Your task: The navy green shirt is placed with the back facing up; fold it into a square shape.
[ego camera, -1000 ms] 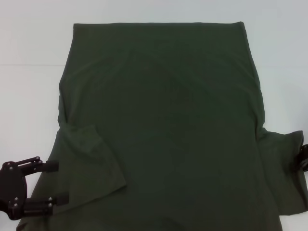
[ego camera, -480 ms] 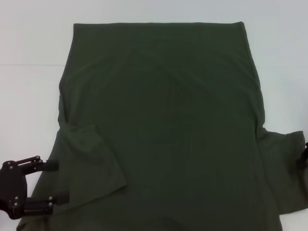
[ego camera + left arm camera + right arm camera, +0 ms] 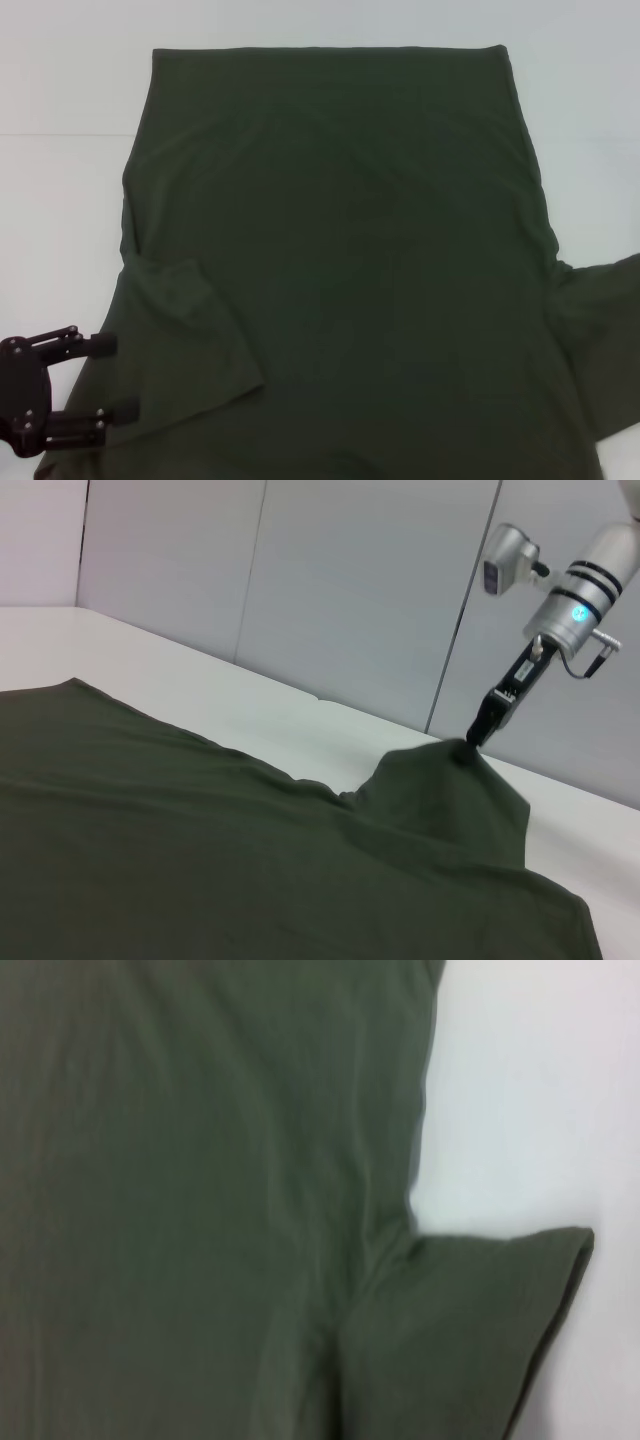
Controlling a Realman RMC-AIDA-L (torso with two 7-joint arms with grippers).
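Observation:
The navy green shirt [image 3: 340,250] lies flat on the white table, plain side up, with its hem at the far edge. Its left sleeve [image 3: 190,320] is folded in onto the body. My left gripper [image 3: 108,378] is open at the shirt's near left edge, both fingertips above the cloth, and holds nothing. My right gripper [image 3: 472,738] is out of the head view. The left wrist view shows it shut on the tip of the right sleeve [image 3: 450,790], holding it up in a peak. The raised sleeve also shows in the head view [image 3: 600,330].
The white table [image 3: 60,200] shows bare to the left, right and beyond the shirt. A grey panelled wall [image 3: 350,590] stands behind the table in the left wrist view.
My right gripper has left the head view at the right edge, and the right sleeve has risen with it. My left gripper has barely moved.

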